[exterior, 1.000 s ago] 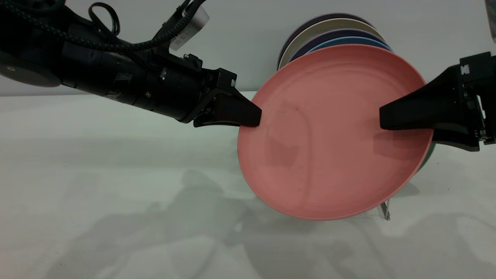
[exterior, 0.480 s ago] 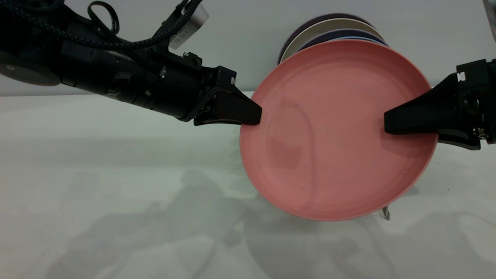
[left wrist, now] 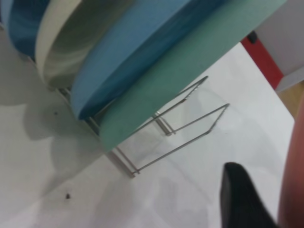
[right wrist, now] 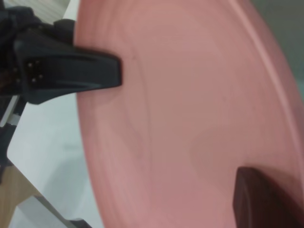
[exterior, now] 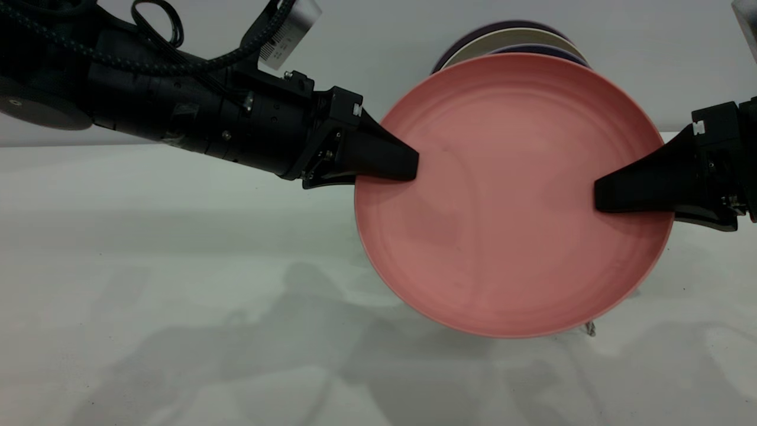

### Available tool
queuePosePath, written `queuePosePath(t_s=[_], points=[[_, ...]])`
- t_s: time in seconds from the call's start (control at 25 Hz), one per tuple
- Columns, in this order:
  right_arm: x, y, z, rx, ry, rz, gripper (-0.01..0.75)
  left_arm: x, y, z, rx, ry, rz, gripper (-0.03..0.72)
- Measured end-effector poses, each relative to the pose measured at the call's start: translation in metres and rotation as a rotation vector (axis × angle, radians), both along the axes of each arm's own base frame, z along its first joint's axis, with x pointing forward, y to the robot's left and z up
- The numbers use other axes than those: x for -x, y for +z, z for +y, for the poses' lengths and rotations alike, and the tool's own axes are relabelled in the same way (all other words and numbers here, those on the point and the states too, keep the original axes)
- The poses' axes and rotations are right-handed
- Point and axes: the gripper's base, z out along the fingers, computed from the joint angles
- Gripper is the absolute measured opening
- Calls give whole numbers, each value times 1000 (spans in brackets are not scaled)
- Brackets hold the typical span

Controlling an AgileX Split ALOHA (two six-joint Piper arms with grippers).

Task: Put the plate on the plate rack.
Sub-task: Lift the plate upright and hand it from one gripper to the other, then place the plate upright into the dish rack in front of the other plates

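Note:
The salmon-pink plate point(exterior: 508, 225) stands nearly upright in the air, its face toward the exterior camera, just in front of the filled plate rack point(left wrist: 190, 128). My right gripper point(exterior: 600, 195) is shut on the plate's right rim, with one finger point(right wrist: 266, 199) lying flat on the pink face point(right wrist: 190, 95). My left gripper point(exterior: 408, 168) straddles the left rim. Its front finger overlaps the face, and its back finger point(left wrist: 240, 190) sits behind the plate with a small gap to the pink edge point(left wrist: 294, 190). One empty wire loop of the rack shows beside the teal-green plate point(left wrist: 190, 71).
Upright in the rack behind stand a blue plate point(left wrist: 133, 52), a cream plate point(exterior: 508, 38) and a dark purple one point(exterior: 502, 26). A rack wire end point(exterior: 588, 328) pokes out under the pink plate. White tabletop spreads to the left and front.
The plate has risen and tipped more upright, now hiding the blue plates behind it. The left gripper slid right from the rim's edge onto the plate. The right gripper stayed at about the same height.

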Motion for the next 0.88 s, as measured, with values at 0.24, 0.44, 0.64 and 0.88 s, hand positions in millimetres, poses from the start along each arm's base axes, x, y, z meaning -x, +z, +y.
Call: queuePosePath(t_s=[0.24,0.44,0.64,0.88], points=[[0,-1,-1,20,-4,-2,67,1,3,-2,28,-16,4,432],[-1,-4,-3,57,-16,1,66,2,22,-1,49,-17,-42,441],[-4,-6,-7,124,-23,-2,65,0,46,9,73,18,-86,445],[-8,4,-10,218,32,-59,65,0,54,14,74,28,-91,445]])
